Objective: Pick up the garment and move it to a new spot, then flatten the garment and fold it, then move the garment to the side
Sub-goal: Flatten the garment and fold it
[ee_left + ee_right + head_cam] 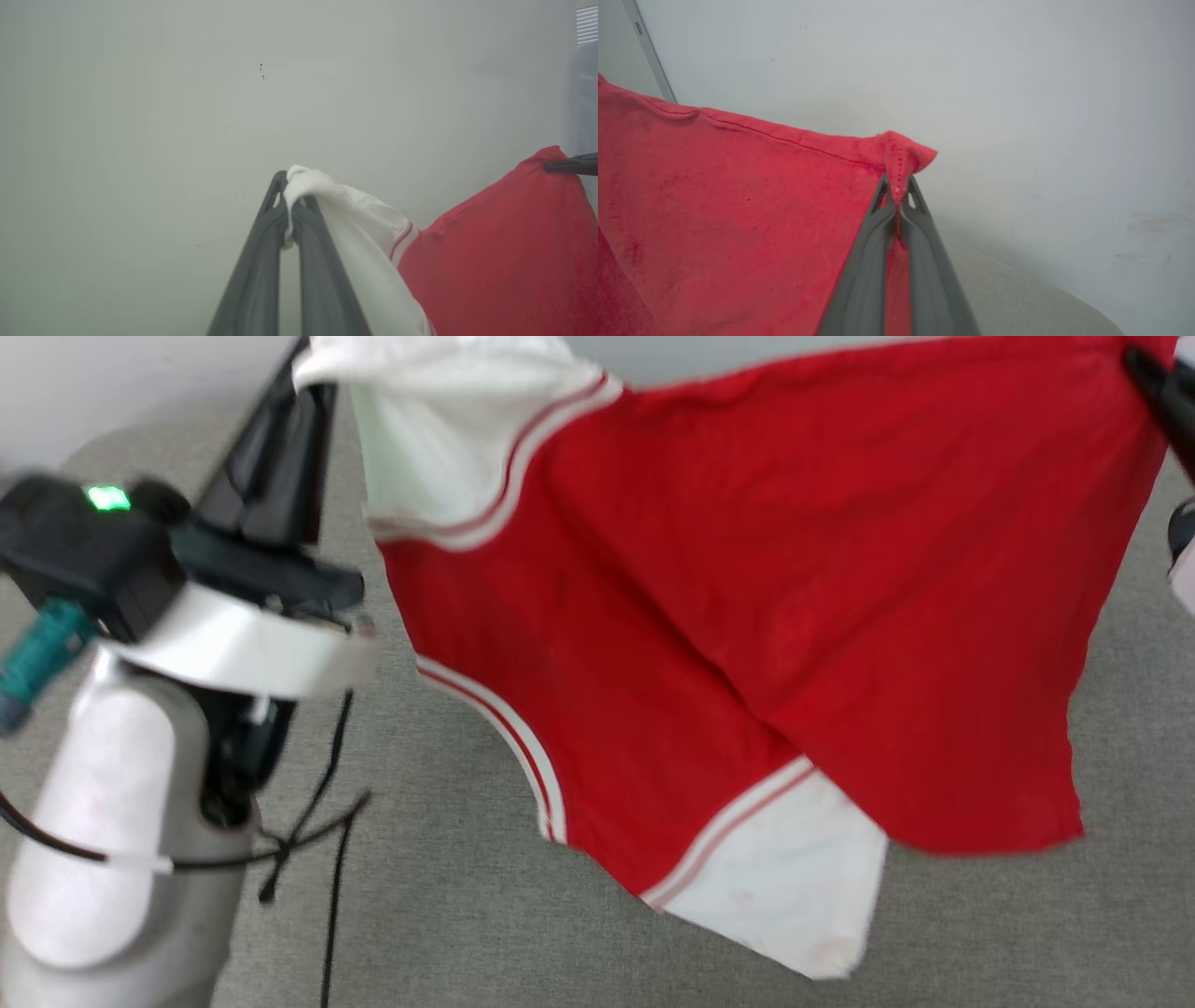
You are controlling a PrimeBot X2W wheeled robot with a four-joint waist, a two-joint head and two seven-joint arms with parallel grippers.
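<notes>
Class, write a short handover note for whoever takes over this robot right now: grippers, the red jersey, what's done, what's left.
Left gripper: shut on a white sleeve of the red jersey T-shirt with striped trim.
Right gripper: shut on its red hem corner.
Shirt hangs spread between both grippers, above the grey woven surface.
Done: picked up.
Left: lay it at a new spot, flatten, fold, move aside.

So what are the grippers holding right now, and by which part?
Both hold the garment: the left gripper pinches the tip of a white sleeve, the right gripper a red hem corner.
</notes>
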